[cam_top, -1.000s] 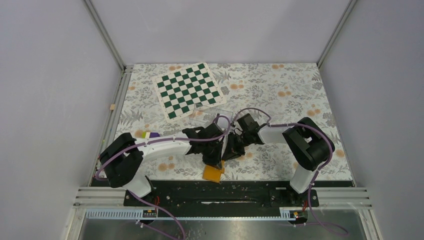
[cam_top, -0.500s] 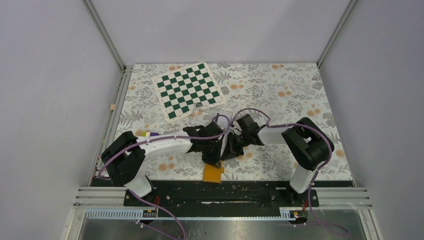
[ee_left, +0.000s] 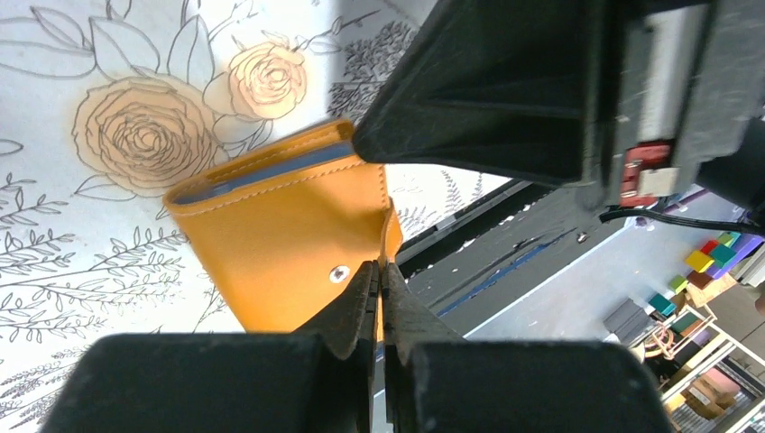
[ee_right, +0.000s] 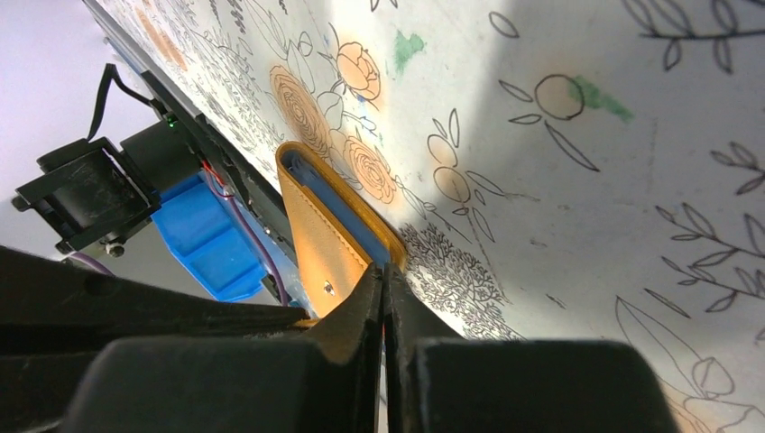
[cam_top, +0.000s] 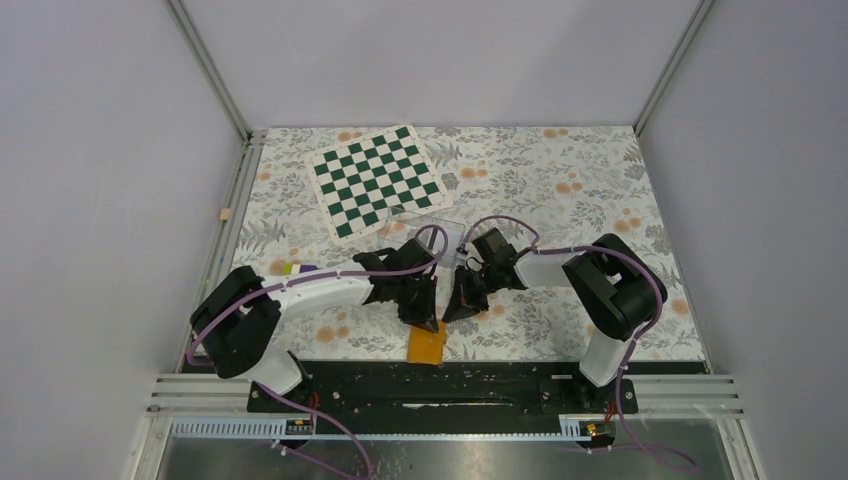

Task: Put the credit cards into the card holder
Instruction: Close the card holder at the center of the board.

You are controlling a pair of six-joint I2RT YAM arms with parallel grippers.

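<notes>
Near the table's point(cam_top: 560, 200) front edge the left gripper point(ee_left: 379, 271) pinches the edge of the card holder point(ee_left: 280, 234), probably light and bendy, while the right gripper point(ee_right: 383, 275) is closed.

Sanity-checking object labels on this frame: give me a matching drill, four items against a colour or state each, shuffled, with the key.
Column A
1. chessboard
2. card holder
3. left gripper
4. clear box

Column B
a. black, shut on an orange edge
b. see-through
c. green and white squares
d. orange outside, blue inside

Pairs: 1-c, 2-d, 3-a, 4-b
</notes>
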